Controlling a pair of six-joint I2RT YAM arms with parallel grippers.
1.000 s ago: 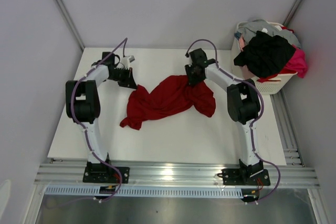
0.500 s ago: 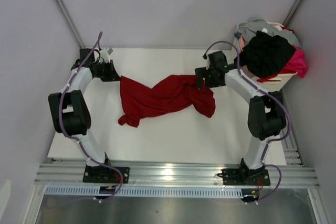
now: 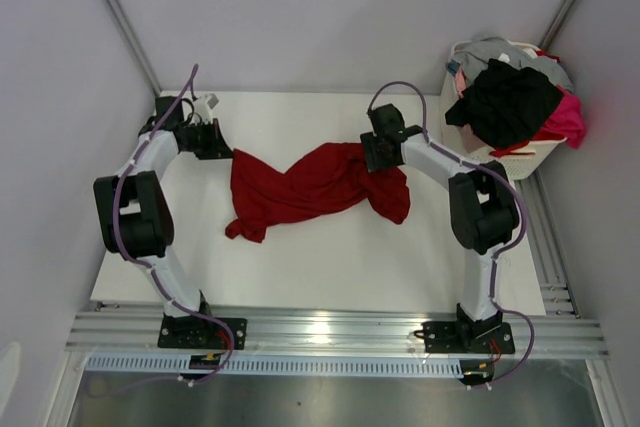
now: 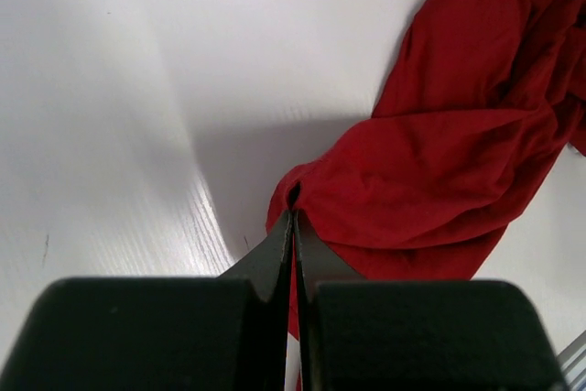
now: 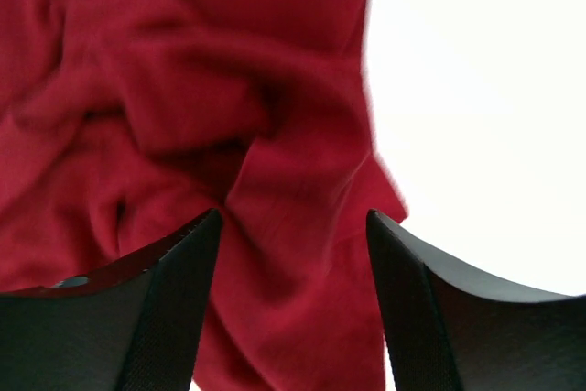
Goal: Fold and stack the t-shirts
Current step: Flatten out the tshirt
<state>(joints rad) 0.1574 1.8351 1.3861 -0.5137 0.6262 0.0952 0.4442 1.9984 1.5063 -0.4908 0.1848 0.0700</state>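
The red tee (image 3: 310,187) is lying unfolded and twisted across the far half of the white desk (image 3: 330,257), stretching from the left arm's end towards the right arm's. Its left part is spreading out flatter and reaching down towards the near side, ending in a small point. Its middle is narrowing into a wrinkled band. Its right part is bunching into a rumpled lump.

The left pincer (image 3: 222,144) is raised at the tee's far left corner. In the left wrist view the pincer (image 4: 294,217) is pressing its two fingers tight together on the edge of the red tee (image 4: 458,135), with a sliver of red cloth showing between them. From there the cloth is fanning away over the bare desk (image 4: 110,89).

The right pincer (image 3: 375,157) is hanging over the bunched right part of the tee, at its far edge. In the right wrist view the pincer (image 5: 293,222) is holding its fingers well apart, with folds of the red tee (image 5: 183,89) lying beneath and between them. Neither finger is clearly gripping the cloth.

A white basket (image 3: 515,160) is standing off the desk's far right corner. A black tee (image 3: 505,102) is draping over its top, with pink cloth (image 3: 568,119) on its right side and grey cloth (image 3: 495,49) behind.
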